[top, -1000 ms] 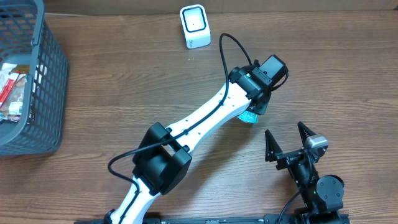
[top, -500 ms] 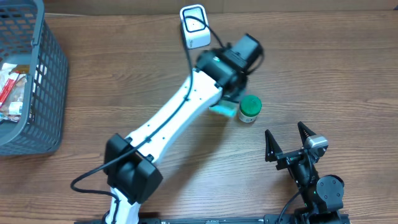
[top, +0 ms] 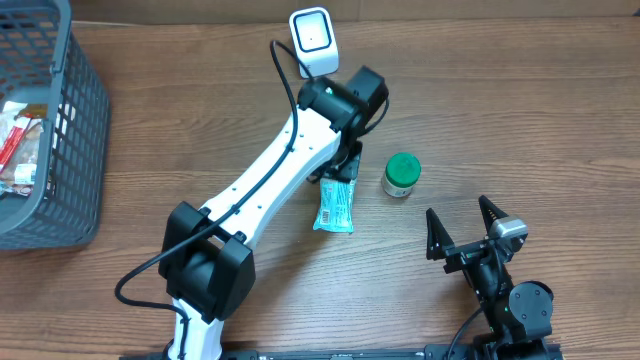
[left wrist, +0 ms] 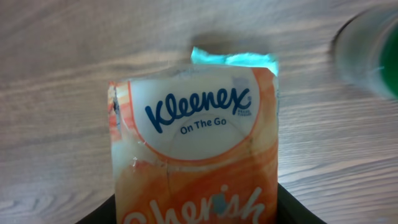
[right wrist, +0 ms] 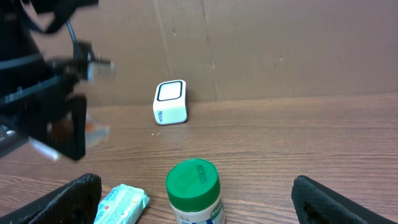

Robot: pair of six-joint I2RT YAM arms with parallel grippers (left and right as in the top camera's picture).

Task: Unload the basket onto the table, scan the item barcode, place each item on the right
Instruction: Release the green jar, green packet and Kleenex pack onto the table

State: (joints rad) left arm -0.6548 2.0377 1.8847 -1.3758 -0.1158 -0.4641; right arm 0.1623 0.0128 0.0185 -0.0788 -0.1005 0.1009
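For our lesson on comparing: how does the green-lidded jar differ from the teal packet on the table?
The green-lidded jar stands upright; the teal packet lies flat. The jar is round, the packet a flat oblong. The jar's top is plain green; the packet's upper face shows print. Both rest on the wooden table, apart from each other.

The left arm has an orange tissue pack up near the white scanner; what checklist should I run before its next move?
1. Left gripper clamped on orange Kleenex tissue pack: ok.
2. Pack's barcode turned toward white box-shaped scanner: cannot tell, only the brand face shows.
3. Green-lidded jar upright, touching nothing: ok.
4. Teal packet lying flat on wooden table: ok.
5. Right gripper open, parked apart: ok.
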